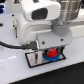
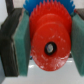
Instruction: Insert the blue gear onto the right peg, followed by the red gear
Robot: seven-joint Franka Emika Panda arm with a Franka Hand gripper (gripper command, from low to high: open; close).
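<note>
Pinching the red gear point(image 2: 49, 44) between its pads, the gripper point(image 1: 51, 52) holds it directly over the blue gear point(image 2: 39, 9), which apparently already sits on the plate point(image 1: 34, 60), leaving only the red gear's seating.

My gripper point(image 1: 50, 51) hangs over the plate point(image 1: 31, 59), which lies flat on the table point(image 1: 15, 70). The red gear point(image 1: 51, 52) sits between my fingers point(image 2: 20, 40), directly above the blue gear point(image 1: 50, 58). The blue gear lies on the plate toward its end at the exterior view's right, showing from behind the red gear.
</note>
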